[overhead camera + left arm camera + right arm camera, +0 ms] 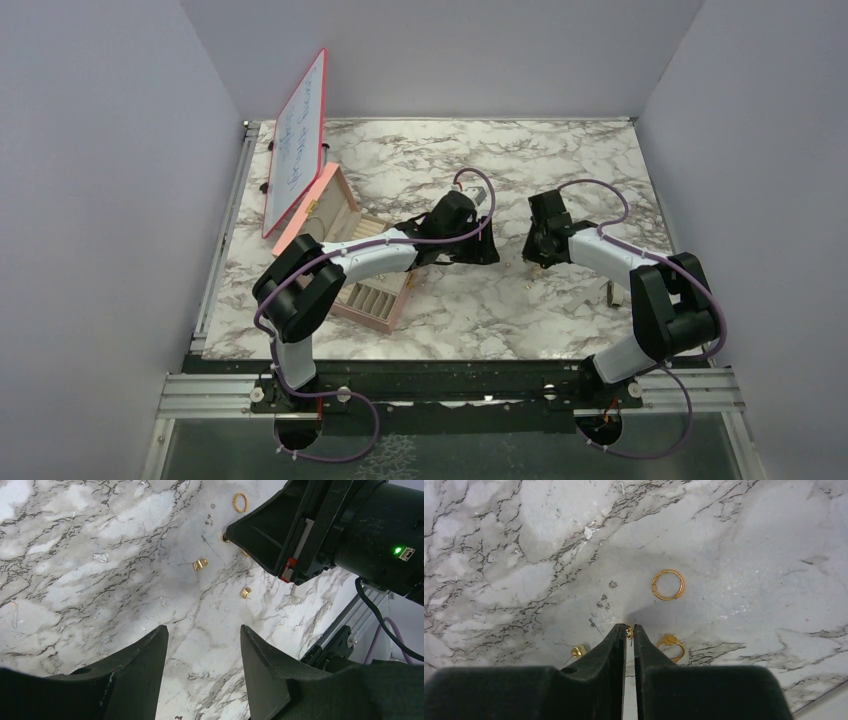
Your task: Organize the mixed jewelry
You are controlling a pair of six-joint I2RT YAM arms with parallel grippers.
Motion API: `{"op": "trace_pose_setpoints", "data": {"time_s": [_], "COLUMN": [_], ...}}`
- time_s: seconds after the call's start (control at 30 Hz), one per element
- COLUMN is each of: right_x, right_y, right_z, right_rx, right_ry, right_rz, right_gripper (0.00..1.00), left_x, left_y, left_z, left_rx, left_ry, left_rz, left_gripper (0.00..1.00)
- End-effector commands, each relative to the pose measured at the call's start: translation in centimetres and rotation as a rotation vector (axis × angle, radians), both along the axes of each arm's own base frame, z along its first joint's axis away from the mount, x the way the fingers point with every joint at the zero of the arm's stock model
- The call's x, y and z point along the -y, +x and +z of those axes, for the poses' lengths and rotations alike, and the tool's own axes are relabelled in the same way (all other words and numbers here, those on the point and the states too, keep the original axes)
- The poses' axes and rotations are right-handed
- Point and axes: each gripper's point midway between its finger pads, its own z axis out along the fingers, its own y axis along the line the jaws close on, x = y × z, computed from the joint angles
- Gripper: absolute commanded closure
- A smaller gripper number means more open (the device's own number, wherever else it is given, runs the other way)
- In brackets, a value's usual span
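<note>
My tabletop (560,310) is white marble veined in grey and black, with a soft sheen under even light. Plain pale lilac walls close it in: a left wall (100,200) along its left side, a back wall (450,50) behind its far edge, and a right wall (760,150) along its right side. A red-framed whiteboard (297,140) leans at its far left corner. An aluminium rail (450,395) runs along its near edge.

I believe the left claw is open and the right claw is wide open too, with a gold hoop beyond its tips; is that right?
Not quite: the right wrist view shows the right claw all but shut, a tiny gold piece at its tips. The left claw is open, and the hoop does lie beyond the right tips.
</note>
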Motion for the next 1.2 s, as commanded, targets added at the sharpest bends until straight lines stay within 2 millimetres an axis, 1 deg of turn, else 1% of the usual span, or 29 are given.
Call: {"op": "trace_pose_setpoints", "data": {"time_s": [0.0,0.4,0.5,0.67,0.83,0.93,1.07,1.17], "right_x": [-0.1,-0.5,-0.6,-0.6,-1.5,-2.9,-5.3,-6.8], "right_y": [-0.3,-0.5,-0.6,-0.4,0.0,0.2,-0.2,-0.7], "right_z": [0.0,-0.4,-0.4,-0.1,1.6,3.1,5.0,6.3], "right_rx": [-0.026,-0.035,-0.037,-0.024,0.031,0.082,0.130,0.149], "right_ry": [0.002,0.024,0.025,0.029,0.072,0.143,0.260,0.344], "right_rz": [0.011,0.024,0.028,0.032,0.076,0.139,0.243,0.293], "right_gripper": [0.84,0.87,0.90,0.99,0.99,0.99,0.99,0.99], "left_x": [0.2,0.1,0.1,0.1,0.0,-0.3,-0.9,-1.7], "left_y": [-0.2,-0.2,-0.2,-0.2,0.0,0.0,0.1,-0.1], "left_z": [0.6,0.5,0.5,0.7,1.4,2.0,3.6,5.3], "left_rx": [0.011,0.007,0.007,0.008,0.022,0.017,0.012,0.020], "left_ry": [-0.020,-0.019,-0.020,-0.023,-0.032,-0.048,-0.139,-0.231], "left_rz": [-0.003,0.001,0.003,0.005,0.010,0.015,0.032,0.051], "left_gripper": [0.44,0.44,0.44,0.44,0.44,0.44,0.43,0.38]}}
